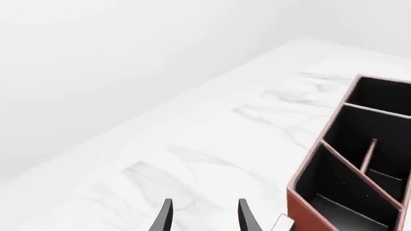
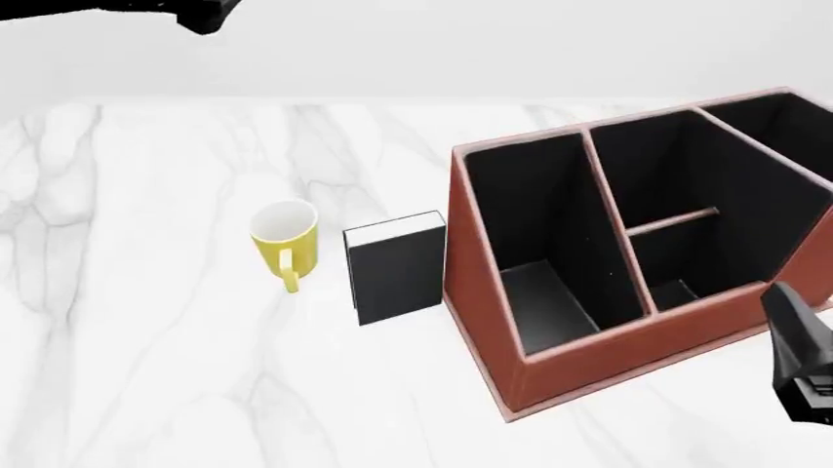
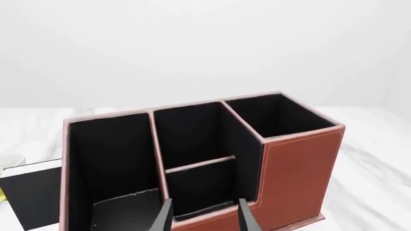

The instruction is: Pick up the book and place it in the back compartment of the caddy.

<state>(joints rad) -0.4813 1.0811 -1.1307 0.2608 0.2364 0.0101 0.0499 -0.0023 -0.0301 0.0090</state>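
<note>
With both my left gripper (image 1: 203, 216) and right gripper (image 3: 203, 215) spread and empty, I'd probably send the left for the book (image 2: 397, 268), standing mid-frame against the caddy (image 2: 612, 336), pinching its top squarely.

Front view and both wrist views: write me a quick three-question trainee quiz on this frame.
1. True or false: the book stands upright on the table between the yellow mug and the caddy.
2. Which gripper's fingers frame the caddy's crossbar-split middle section? A left gripper B right gripper
3. Fill in: the back compartment holds ____.

Key: 1 true; 2 B; 3 nothing.
</note>
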